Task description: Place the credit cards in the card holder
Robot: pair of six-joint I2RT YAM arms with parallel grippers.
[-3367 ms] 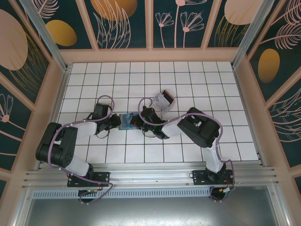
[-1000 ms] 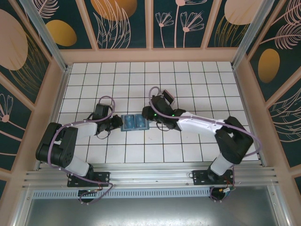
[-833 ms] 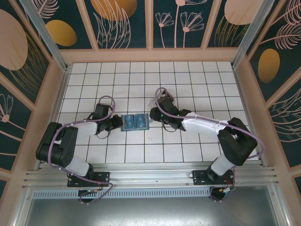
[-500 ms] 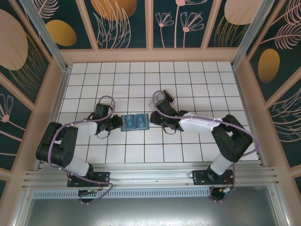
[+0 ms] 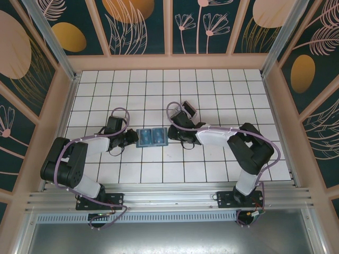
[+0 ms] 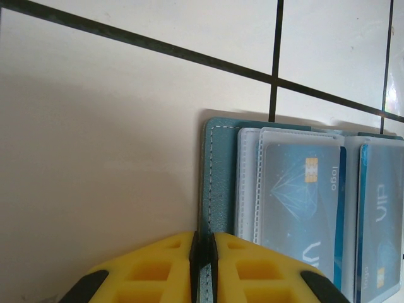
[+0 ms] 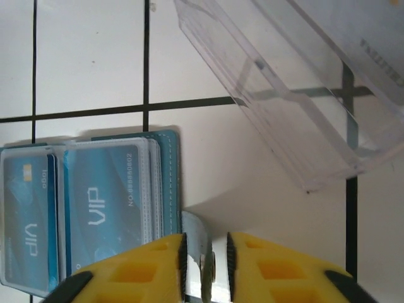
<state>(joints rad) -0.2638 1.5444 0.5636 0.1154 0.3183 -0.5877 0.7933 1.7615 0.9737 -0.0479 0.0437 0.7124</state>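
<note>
"VIP" credit cards [image 7: 104,202] in card holder [image 6: 218,183] (left hand [image 6: 203,243] partly open around its edge, right hand [image 7: 205,243] unclear)

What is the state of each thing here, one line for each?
card holder: open, flat on the tiles.
credit cards: two, tucked in its clear pockets.
left gripper: jaws partly open around card holder's edge.
right gripper: jaws nearly closed, grip unclear.
clear box: lying apart from card holder.
</note>
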